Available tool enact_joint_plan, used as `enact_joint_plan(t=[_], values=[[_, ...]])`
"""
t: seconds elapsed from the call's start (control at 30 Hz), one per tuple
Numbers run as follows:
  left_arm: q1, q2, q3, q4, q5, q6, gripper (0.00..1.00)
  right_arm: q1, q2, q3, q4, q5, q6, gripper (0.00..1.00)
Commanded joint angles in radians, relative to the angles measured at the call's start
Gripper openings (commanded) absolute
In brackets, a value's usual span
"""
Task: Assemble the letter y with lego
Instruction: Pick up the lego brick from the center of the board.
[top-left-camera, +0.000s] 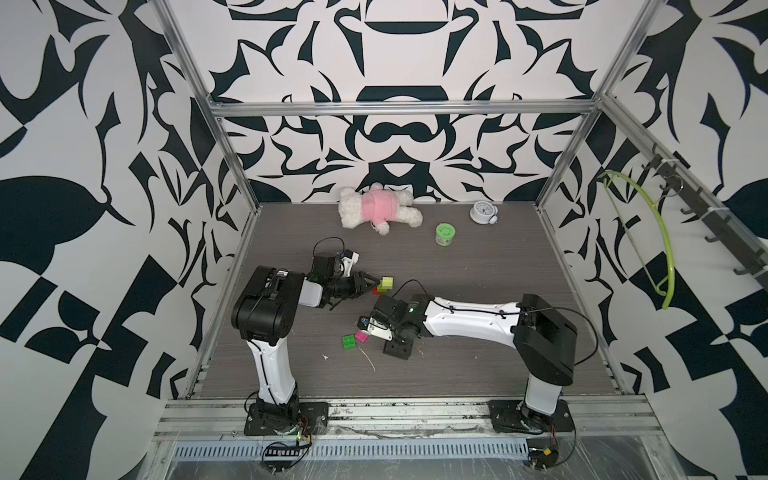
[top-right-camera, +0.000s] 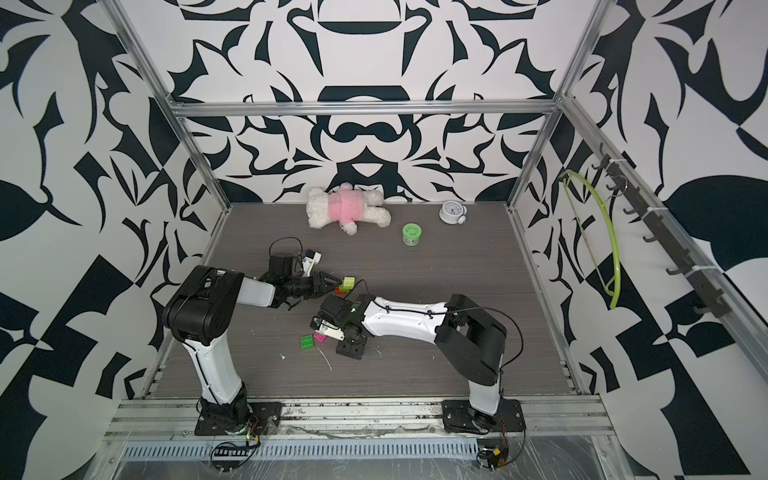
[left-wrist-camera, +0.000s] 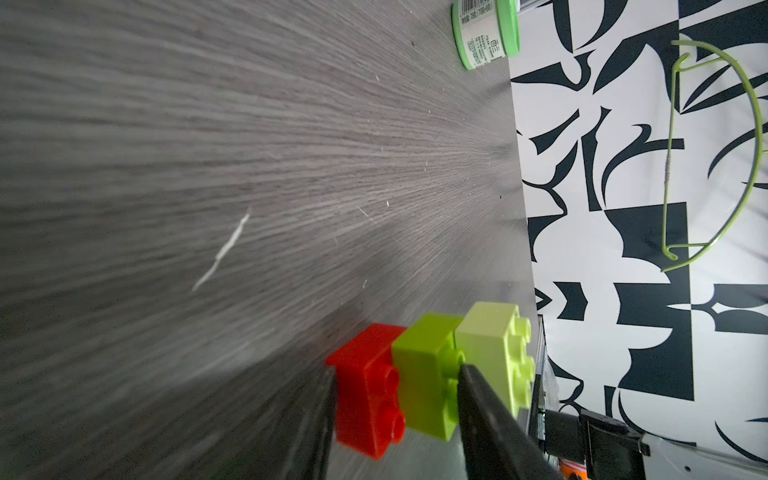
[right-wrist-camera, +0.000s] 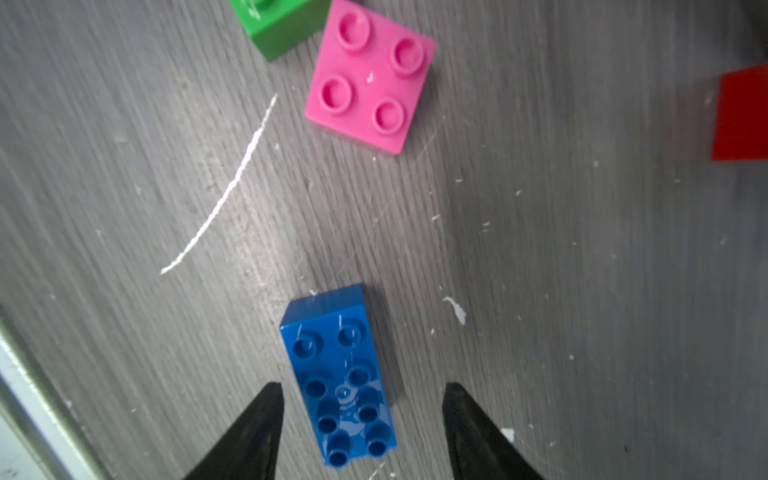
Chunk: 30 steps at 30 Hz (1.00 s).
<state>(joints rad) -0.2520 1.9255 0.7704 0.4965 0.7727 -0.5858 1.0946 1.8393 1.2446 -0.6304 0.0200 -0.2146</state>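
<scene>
My left gripper (left-wrist-camera: 395, 399) is shut on a joined row of lego: its fingers (left-wrist-camera: 478, 399) clamp the red brick (left-wrist-camera: 365, 386) and the lime brick (left-wrist-camera: 428, 374), and the pale yellow-green brick (left-wrist-camera: 494, 345) sticks out beyond them. In both top views this row (top-left-camera: 385, 285) (top-right-camera: 347, 284) is at the left gripper's tip (top-left-camera: 371, 283), mid-table. My right gripper (right-wrist-camera: 363, 390) is open, one finger on either side of the blue brick (right-wrist-camera: 336, 374) with gaps on both sides. The blue brick lies studs up on the table. The pink brick (right-wrist-camera: 370, 79) (top-left-camera: 361, 336) and the green brick (right-wrist-camera: 282, 25) (top-left-camera: 349, 341) lie loose just beyond.
A plush toy (top-left-camera: 380, 208), a green-lidded jar (top-left-camera: 445, 234) and a small clock (top-left-camera: 483, 213) stand near the back wall. A green hanger (top-left-camera: 648, 249) hangs on the right wall. A white thread (right-wrist-camera: 224, 191) lies on the wood-grain table (top-left-camera: 478, 365).
</scene>
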Motion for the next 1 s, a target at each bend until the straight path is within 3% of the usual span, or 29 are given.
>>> enact_joint_plan(t=[0.0,0.27,0.47,0.6,0.97], values=[[0.000,0.071,-0.057,-0.232,-0.153,0.021,0.50,0.003,0.000,0.037,0.007,-0.022,-0.018,0.63],[0.000,0.073,-0.055,-0.231,-0.151,0.021,0.50,0.002,0.040,0.047,0.009,-0.023,-0.048,0.56],[0.000,0.075,-0.055,-0.236,-0.151,0.021,0.51,-0.014,0.040,0.041,0.005,-0.048,-0.079,0.39],[0.000,0.076,-0.054,-0.237,-0.152,0.021,0.51,-0.042,0.015,0.044,-0.021,-0.058,-0.121,0.35],[0.000,0.074,-0.053,-0.240,-0.151,0.023,0.51,-0.290,-0.162,-0.093,-0.071,-0.112,-0.333,0.34]])
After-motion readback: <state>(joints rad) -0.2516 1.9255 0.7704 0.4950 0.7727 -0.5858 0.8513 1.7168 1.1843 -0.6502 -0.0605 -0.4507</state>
